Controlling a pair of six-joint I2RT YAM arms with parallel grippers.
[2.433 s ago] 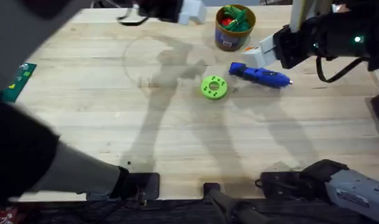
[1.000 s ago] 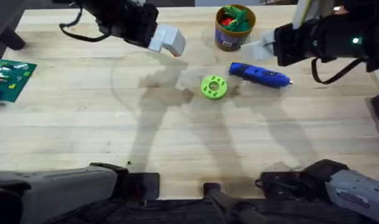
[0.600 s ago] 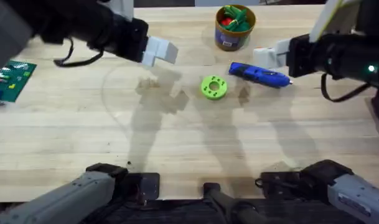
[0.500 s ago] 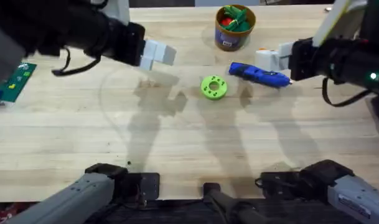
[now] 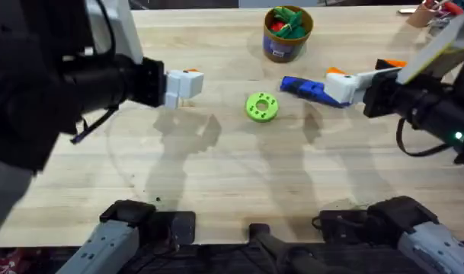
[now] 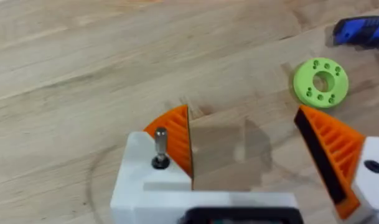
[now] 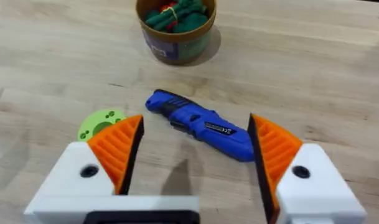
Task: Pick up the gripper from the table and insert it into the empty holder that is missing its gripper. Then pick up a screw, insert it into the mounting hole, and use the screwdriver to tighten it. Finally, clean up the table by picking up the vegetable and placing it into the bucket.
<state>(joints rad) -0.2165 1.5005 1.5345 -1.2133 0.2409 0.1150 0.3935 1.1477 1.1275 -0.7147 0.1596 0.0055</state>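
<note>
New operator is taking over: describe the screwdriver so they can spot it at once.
Start at the round bucket of vegetables at the table's far edge. Just nearer and to its right lies the screwdriver, flat on the wood beside the green disc. It is the only long, blue, pen-shaped thing there.

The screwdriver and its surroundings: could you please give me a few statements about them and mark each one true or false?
1. The screwdriver lies flat on the table. True.
2. The right gripper is shut on the screwdriver. False: its jaws are open, with the screwdriver lying between and beyond them, untouched.
3. The bucket holds green and red items. True.
4. The green disc sits inside the bucket. False: it lies on the table beside the screwdriver.
5. The left gripper is open and empty. True.
</note>
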